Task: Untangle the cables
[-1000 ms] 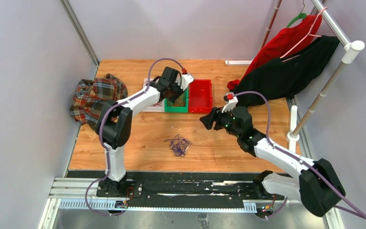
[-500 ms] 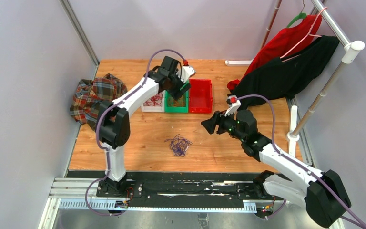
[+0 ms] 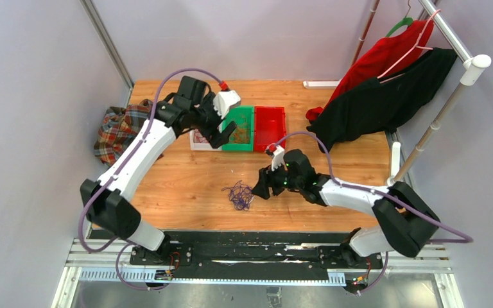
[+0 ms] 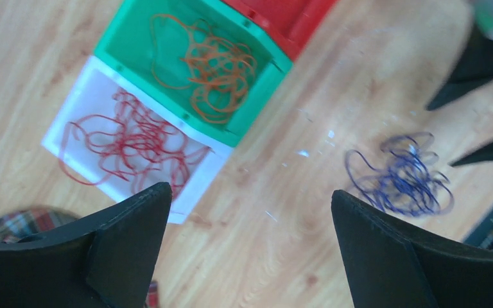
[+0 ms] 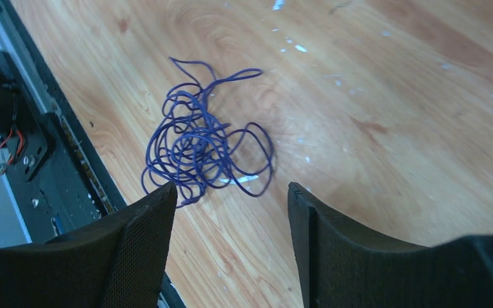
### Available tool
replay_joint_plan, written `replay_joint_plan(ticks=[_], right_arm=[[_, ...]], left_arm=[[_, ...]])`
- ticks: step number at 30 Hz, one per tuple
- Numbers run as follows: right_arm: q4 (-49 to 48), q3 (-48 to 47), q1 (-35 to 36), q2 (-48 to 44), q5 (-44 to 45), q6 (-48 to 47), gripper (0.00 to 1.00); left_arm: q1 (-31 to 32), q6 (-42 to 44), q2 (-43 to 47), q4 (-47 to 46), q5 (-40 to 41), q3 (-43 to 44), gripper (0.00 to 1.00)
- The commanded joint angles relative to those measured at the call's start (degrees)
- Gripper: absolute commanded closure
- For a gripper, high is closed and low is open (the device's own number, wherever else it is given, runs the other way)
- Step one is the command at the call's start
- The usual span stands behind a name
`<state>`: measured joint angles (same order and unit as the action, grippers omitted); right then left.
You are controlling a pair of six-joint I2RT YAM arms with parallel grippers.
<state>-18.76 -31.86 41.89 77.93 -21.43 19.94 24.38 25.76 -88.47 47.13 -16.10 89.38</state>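
A tangle of dark purple cables (image 3: pixel 239 195) (image 4: pixel 401 176) (image 5: pixel 199 144) lies loose on the wooden table. Orange cables (image 4: pixel 218 67) fill the green bin (image 3: pixel 234 146), and red cables (image 4: pixel 131 144) lie in the white bin (image 4: pixel 199 176). My left gripper (image 3: pixel 223 135) (image 4: pixel 250 190) hangs open above the table just in front of the white and green bins, with nothing between its fingers. Just right of the purple tangle, my right gripper (image 3: pixel 260 185) (image 5: pixel 231 187) is open and empty, the tangle lying just beyond its fingertips.
A red bin (image 3: pixel 270 128) stands right of the green one. A plaid cloth (image 3: pixel 123 128) lies at the table's left edge. Red and black clothes (image 3: pixel 385 96) hang from a rack at the back right. A black rail (image 3: pixel 250 253) runs along the near edge.
My left gripper opened and rose from over the green bin, shifting a little to the left. My right gripper moved left and lower, ending close beside the purple tangle.
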Motion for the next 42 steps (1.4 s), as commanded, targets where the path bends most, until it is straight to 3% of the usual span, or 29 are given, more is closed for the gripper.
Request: replay_joint_plan(ticks=[1, 7, 17, 23, 27, 30, 35, 42], right_arm=[[0.1, -4.4, 2.4, 4.9, -5.8, -4.8, 0.38], [1.1, -7.8, 2.6, 10.1, -4.2, -5.1, 0.59], [5.7, -7.4, 2.6, 1.9, -4.1, -6.0, 0.99], [7.5, -6.6, 2.6, -1.0, -3.1, -6.0, 0.99], [7.6, -5.0, 2.5, 0.0, -0.2, -6.8, 0.77], [6.0, -5.1, 2.6, 3.5, -0.6, -7.0, 0.70], [3.5, -6.1, 2.5, 8.8, -2.0, -6.9, 0.71], [2.6, -6.3, 2.6, 11.2, -0.4, -6.8, 0.86]], left_arm=[[-0.1, 0.6, 6.3, 3.1, -7.4, -6.7, 0.01], [-0.1, 2.0, 11.0, 3.1, -15.2, -14.8, 0.04], [4.1, 1.5, 5.2, 1.6, -23.3, -19.1, 0.16], [8.3, 0.3, 1.3, -3.4, -23.6, -20.7, 0.17], [8.7, 0.9, -1.6, -4.3, -22.5, -21.5, 0.16], [8.7, 0.5, -2.2, -5.9, -20.8, -22.7, 0.15], [8.7, 0.0, -1.5, -6.9, -19.3, -24.3, 0.15], [8.6, -0.4, 0.9, -5.9, -19.3, -24.3, 0.12]])
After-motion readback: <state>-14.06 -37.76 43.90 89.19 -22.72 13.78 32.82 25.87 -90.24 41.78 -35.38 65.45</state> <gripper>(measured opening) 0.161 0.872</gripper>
